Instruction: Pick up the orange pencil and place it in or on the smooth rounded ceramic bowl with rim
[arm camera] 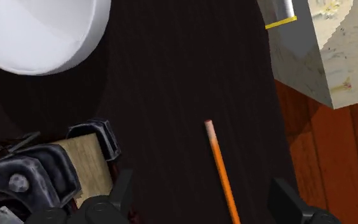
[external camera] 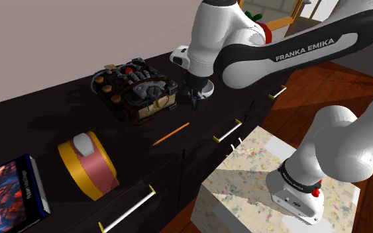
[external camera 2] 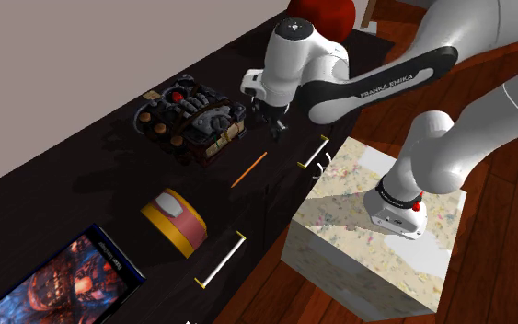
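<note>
The orange pencil (external camera: pixel 171 134) (external camera 2: pixel 248 169) lies flat on the dark cabinet top (external camera: pixel 59 119), close to the front edge. My gripper (external camera: pixel 198 96) (external camera 2: pixel 270 124) hangs a little above the top, just past the pencil's far end and beside the ornate dark chest (external camera: pixel 136 91). In the wrist view the pencil (arm camera: pixel 221 170) runs into the gap between my fingers (arm camera: pixel 116 191), which stand wide apart and touch nothing; the gripper (arm camera: pixel 203 205) is open. A smooth white bowl (arm camera: pixel 39 30) sits beyond the chest (arm camera: pixel 41 175).
A pink roll with gold bands (external camera: pixel 89 165) and a book (external camera: pixel 9 195) lie further along the top. Gold-tipped drawer handles (external camera: pixel 228 130) stick out below the front edge. The speckled stand (external camera: pixel 264 172) is beside the cabinet. A red rounded thing (external camera 2: pixel 326 13) shows behind the arm.
</note>
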Controlling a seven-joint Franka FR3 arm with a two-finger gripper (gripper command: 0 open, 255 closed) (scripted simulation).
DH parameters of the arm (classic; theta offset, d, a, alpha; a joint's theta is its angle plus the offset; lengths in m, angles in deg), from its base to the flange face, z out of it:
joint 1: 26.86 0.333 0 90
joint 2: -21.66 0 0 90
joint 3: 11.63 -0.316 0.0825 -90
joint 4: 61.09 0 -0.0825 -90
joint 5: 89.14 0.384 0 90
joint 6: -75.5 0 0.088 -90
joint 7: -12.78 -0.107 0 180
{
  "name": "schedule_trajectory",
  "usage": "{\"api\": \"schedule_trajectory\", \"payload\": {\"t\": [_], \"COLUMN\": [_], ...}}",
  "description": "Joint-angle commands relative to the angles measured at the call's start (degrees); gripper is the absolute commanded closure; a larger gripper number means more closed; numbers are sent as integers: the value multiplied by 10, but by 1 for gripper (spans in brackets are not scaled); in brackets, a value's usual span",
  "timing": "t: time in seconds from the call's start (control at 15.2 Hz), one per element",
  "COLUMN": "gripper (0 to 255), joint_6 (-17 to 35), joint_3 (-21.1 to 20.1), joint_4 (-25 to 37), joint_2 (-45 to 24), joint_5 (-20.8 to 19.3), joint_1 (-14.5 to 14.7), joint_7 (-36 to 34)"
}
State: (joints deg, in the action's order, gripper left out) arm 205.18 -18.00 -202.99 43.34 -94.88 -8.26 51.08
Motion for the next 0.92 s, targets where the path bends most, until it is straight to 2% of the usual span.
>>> {"api": "schedule_trajectory", "payload": {"t": [0.0,0.33,0.86], "gripper": [0,0,0], "joint_6": [38,115,177], "joint_3": [-7,-26,-27], "joint_4": [-10,-35,-45], "joint_2": [-25,-73,-128], "joint_5": [-11,-42,-70], "joint_1": [14,41,28], "joint_7": [35,98,78]}}
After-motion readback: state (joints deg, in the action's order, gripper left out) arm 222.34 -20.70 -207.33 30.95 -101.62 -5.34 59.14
